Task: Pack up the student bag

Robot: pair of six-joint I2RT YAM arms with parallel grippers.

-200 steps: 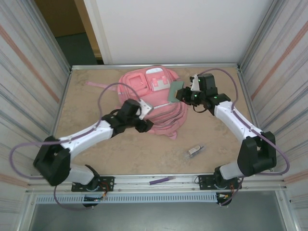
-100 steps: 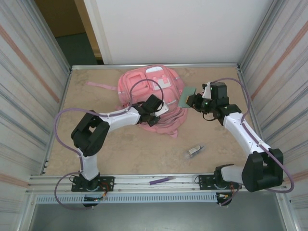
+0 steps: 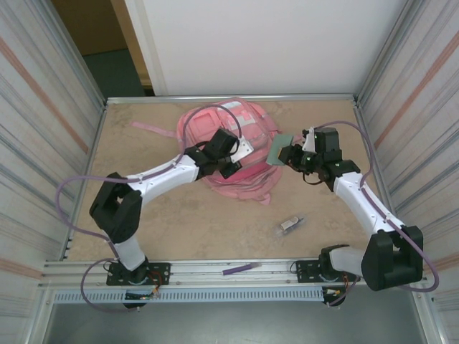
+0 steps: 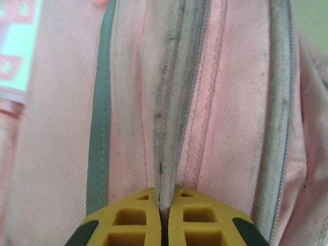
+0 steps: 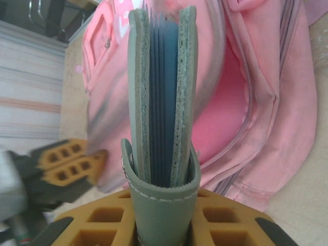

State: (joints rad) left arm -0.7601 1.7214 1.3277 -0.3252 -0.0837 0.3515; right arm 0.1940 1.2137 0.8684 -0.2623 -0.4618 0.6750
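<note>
Purple comes first: a thin strip [image 3: 237, 269] lies on the rail at 6 o'clock. Past it, at 4 o'clock on the table [image 3: 143, 136], sits a small grey clip-like thing [image 3: 290, 223], well apart from both arms.

Further off, toward 12 o'clock, lies the bag [image 3: 240, 188], its front pockets facing up. A second ago we saw the left arm low at 8 o'clock, its jaws wide over the bag's near edge. It has since swung up over the middle of the bag and clamped down. The left gripper [image 4: 164, 205] is now clenched on a raised fold of pink cloth beside the zip, pads nearly touching with the seam pinched between them. We judge this holds the mouth of the bag up, and bright pink lining shows in the gap.

The right gripper [image 5: 163, 207] grasps a green wallet [image 5: 161, 102] by its folded end, jaws parted only by its thickness. It has drawn back a little at the bag's 3 o'clock edge, just beside the opening. We judge the wallet goes in next.
</note>
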